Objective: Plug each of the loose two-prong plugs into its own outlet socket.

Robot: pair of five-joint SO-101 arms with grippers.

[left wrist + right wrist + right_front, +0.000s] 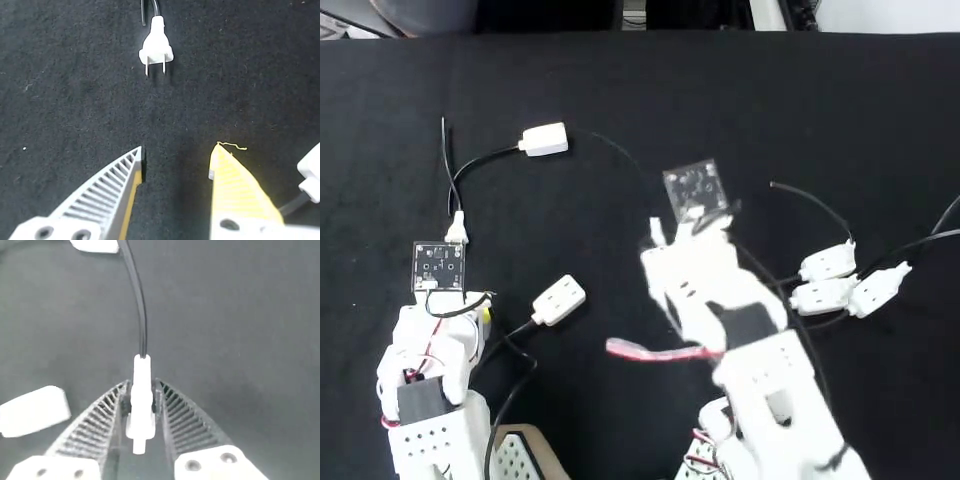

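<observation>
A white two-prong plug (156, 49) on a black cable lies flat on the black cloth, prongs pointing at my left gripper (177, 150). That gripper is open, a short way back from the plug, with nothing between its fingers. From above, this plug (457, 232) lies just beyond the left arm (430, 340). My right gripper (142, 384) is shut on another white plug (140, 400), whose black cable (140, 315) runs away from it. One white outlet socket (544, 140) lies at the far left, a second socket (558, 299) between the two arms.
The right arm (720, 290) stands mid-table. A cluster of three white sockets and plugs (827, 280) with black cables lies to its right. A red-and-white wire (650, 350) hangs off the right arm. The table's far edge is bare black cloth (720, 90).
</observation>
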